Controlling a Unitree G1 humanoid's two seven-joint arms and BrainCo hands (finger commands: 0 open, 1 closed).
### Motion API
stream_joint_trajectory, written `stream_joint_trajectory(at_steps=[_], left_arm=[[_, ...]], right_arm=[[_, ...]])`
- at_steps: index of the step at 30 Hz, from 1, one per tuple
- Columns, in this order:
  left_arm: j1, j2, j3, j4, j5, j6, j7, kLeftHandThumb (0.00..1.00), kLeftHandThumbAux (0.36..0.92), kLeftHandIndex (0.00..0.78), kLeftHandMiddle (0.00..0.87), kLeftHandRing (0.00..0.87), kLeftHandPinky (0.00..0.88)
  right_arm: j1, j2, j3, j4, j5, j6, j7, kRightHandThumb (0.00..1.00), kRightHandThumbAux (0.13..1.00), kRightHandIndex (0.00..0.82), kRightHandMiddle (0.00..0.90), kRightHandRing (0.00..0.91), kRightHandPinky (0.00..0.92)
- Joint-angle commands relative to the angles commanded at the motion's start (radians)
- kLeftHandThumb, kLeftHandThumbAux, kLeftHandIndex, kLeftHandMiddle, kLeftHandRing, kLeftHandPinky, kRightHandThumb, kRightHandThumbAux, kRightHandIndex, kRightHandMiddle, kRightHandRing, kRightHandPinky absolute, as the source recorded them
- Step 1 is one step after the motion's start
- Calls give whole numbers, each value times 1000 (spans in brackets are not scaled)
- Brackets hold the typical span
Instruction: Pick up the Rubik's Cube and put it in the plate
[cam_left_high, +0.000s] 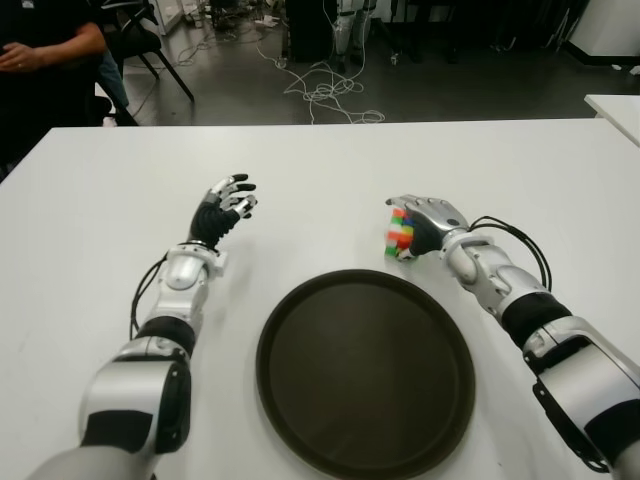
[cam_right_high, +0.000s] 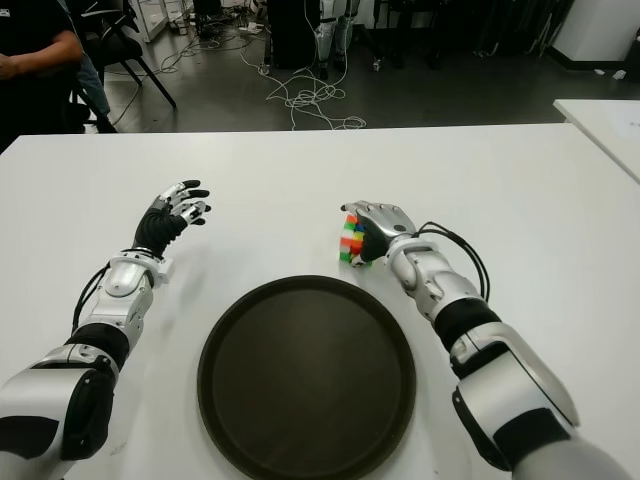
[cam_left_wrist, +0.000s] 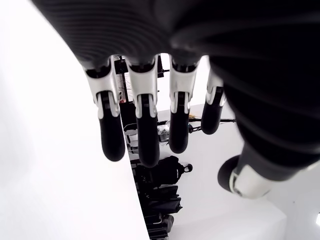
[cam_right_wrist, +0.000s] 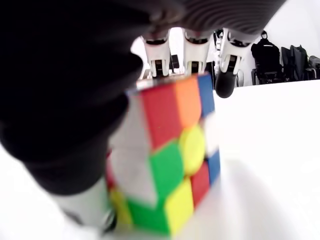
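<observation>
The Rubik's Cube shows its multicoloured squares just beyond the far right rim of the round dark plate on the white table. My right hand is curled over the cube's top and far side; in the right wrist view the cube sits against the palm with fingers hooked over its far edge. The cube's underside still looks close to the table. My left hand is raised left of the plate, fingers spread and holding nothing.
A person in dark clothes sits at the table's far left corner. Cables and chair legs lie on the floor behind. A second white table's corner shows at the far right.
</observation>
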Motion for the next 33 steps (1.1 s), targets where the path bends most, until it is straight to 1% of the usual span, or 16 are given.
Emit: stream_joint_trajectory(at_steps=[1,2,3,4,6,10,17,22,31,33], left_arm=[[0,0,0,0,0,0,0,201,661,200,264,298,355],[-1,-1,0,0,-1,0,0,201,659,200,264,298,356],[-1,-1,0,0,-1,0,0,199,658,198,263,298,357],[-1,-1,0,0,-1,0,1,198,659,198,264,298,357],[-1,-2,0,0,0,-1,2,198,659,198,264,299,357],[-1,-4,0,-1,0,-3,5,205,667,203,271,302,359],[0,-8,5,-2,-6,-6,3,212,667,203,267,301,360],[-1,-10,9,-3,-14,-1,-5,212,665,205,262,296,354],[0,-8,2,-2,-13,-3,2,212,662,204,264,297,360],[1,-8,2,-3,-13,-5,2,221,665,215,269,299,361]], right_arm=[[0,0,0,1,2,-1,-2,548,808,232,355,332,368],[0,0,-1,1,6,-2,-2,648,769,276,409,352,386],[0,0,-5,1,11,-3,-2,712,743,310,443,376,406],[0,0,-7,0,14,-3,-3,754,726,334,459,394,418],[0,1,-9,0,19,-3,-4,790,711,355,474,410,429],[1,0,-15,-3,25,3,-13,822,698,387,469,417,430],[1,-1,-24,-3,27,19,-38,832,693,415,452,408,428],[-3,6,-32,20,28,46,-73,833,693,420,450,419,446],[3,23,-59,25,40,73,-133,832,694,416,452,423,446],[4,26,-63,25,42,78,-144,832,694,416,452,420,443]])
